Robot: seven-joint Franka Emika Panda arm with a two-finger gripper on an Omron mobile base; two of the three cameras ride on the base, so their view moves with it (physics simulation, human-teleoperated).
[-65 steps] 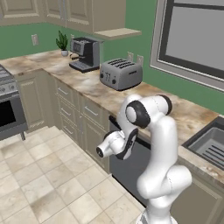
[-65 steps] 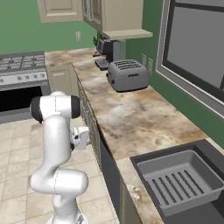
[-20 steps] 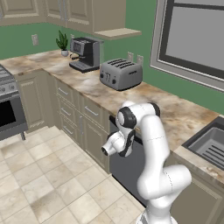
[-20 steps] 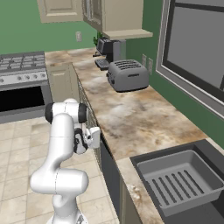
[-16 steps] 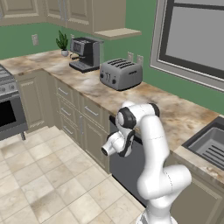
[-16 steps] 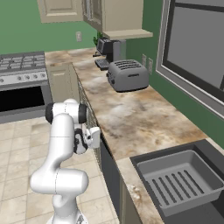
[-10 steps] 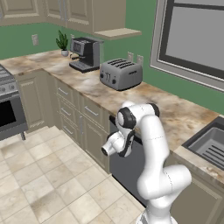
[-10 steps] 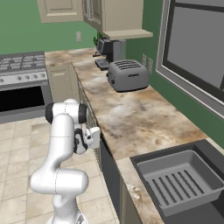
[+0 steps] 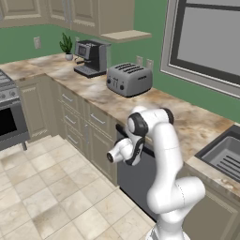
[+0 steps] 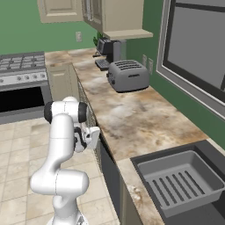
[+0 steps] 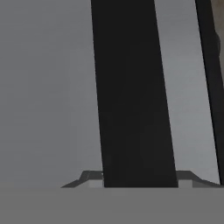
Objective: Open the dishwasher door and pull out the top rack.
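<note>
The dishwasher door (image 9: 135, 183) is a dark grey panel under the marble counter, just starting to open. Its long black bar handle (image 11: 131, 87) runs up the middle of the hand view, very close, with grey door panel (image 11: 43, 87) on both sides. My gripper (image 11: 140, 177) straddles this bar, one fingertip pressed against each side, shut on the handle. From the left base view the gripper (image 9: 138, 151) sits against the door's top band. From the right base view the gripper (image 10: 94, 134) meets the door (image 10: 108, 172) just below the counter edge. The top rack is hidden behind the door.
A silver toaster (image 9: 129, 78) and a coffee machine (image 9: 91, 57) stand on the counter. The ribbed sink basin (image 10: 180, 182) lies to the right of the dishwasher. An oven (image 9: 8, 119) stands at the far left. Beige drawers (image 9: 96, 140) flank the door, with tiled floor (image 9: 51, 197) in front.
Since 3.2 s ago the arm has drawn in and brought the hand up against the door's handle. Over the last second the arm and hand have moved back a little, pulling the door's top slightly outward.
</note>
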